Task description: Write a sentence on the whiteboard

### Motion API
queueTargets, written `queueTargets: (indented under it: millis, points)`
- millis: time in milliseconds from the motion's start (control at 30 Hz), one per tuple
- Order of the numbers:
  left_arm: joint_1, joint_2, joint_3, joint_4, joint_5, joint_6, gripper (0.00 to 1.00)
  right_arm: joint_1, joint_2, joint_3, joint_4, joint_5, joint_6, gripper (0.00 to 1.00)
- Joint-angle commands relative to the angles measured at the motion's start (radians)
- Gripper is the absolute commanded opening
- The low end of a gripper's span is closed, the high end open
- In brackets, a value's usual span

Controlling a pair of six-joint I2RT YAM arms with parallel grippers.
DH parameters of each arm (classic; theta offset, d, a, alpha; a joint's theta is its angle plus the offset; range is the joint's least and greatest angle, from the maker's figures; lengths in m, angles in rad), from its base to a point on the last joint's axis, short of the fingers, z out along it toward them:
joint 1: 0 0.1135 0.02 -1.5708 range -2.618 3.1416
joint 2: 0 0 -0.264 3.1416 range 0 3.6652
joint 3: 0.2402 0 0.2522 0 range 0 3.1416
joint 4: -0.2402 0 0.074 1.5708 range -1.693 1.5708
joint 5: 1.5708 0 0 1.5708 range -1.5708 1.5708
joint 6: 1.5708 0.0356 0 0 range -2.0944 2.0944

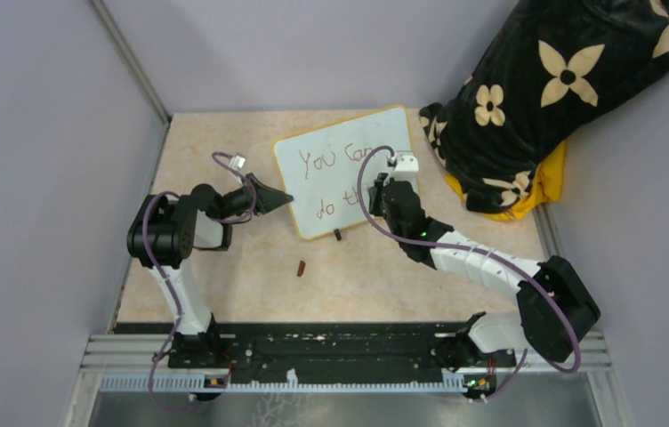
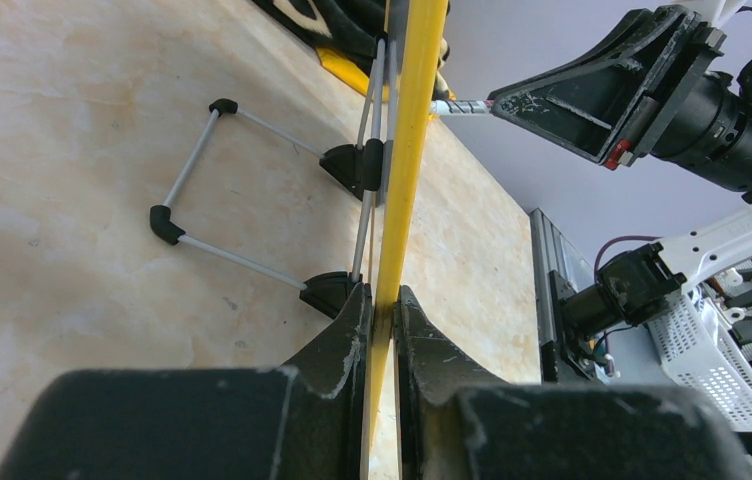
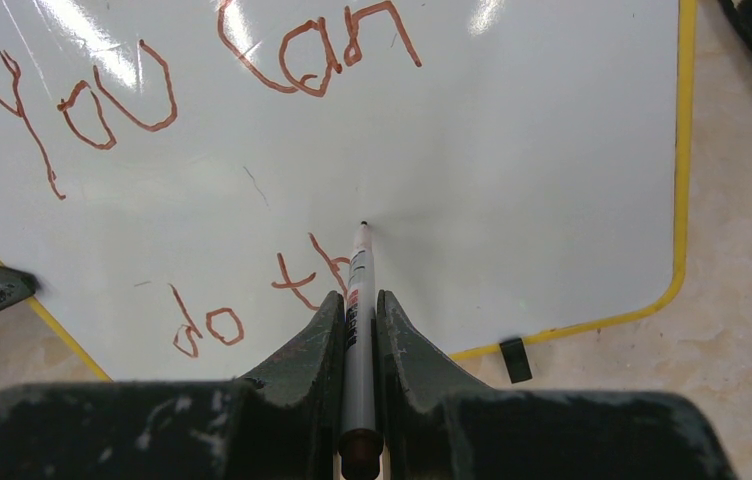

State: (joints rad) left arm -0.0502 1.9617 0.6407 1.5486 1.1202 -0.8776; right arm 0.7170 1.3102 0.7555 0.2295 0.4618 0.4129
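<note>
The whiteboard [image 1: 340, 142] with its pale yellow frame stands tilted at the table's back middle. It also shows in the right wrist view [image 3: 512, 150] and edge-on in the left wrist view [image 2: 407, 150]. The sentence [image 3: 152, 90] in reddish-brown reads "You Can" above "do th". My left gripper [image 1: 285, 197] is shut on the board's left edge [image 2: 384, 330]. My right gripper [image 1: 393, 178] is shut on a grey marker [image 3: 357, 300], its tip touching the board just right of the "th". The marker tip also shows in the left wrist view [image 2: 457, 106].
A small reddish marker cap [image 1: 301, 267] lies on the beige table in front of the board. A black cushion with cream flowers [image 1: 562, 89] sits on a yellow thing at the back right. The board's wire stand [image 2: 242, 190] rests behind it.
</note>
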Motion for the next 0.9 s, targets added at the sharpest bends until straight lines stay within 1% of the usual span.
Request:
queueTargets:
  millis: [0, 533, 867]
  points:
    - [-0.017, 0.016, -0.010, 0.160, 0.036, 0.008, 0.00, -0.013, -0.016, 0.022, 0.007, 0.005, 0.008, 0.00]
    - [-0.017, 0.015, -0.010, 0.158, 0.035, 0.009, 0.00, -0.013, -0.091, 0.012, -0.017, -0.017, 0.017, 0.00]
    - [-0.017, 0.011, -0.012, 0.154, 0.035, 0.011, 0.00, -0.014, -0.068, 0.008, -0.021, -0.032, 0.024, 0.00]
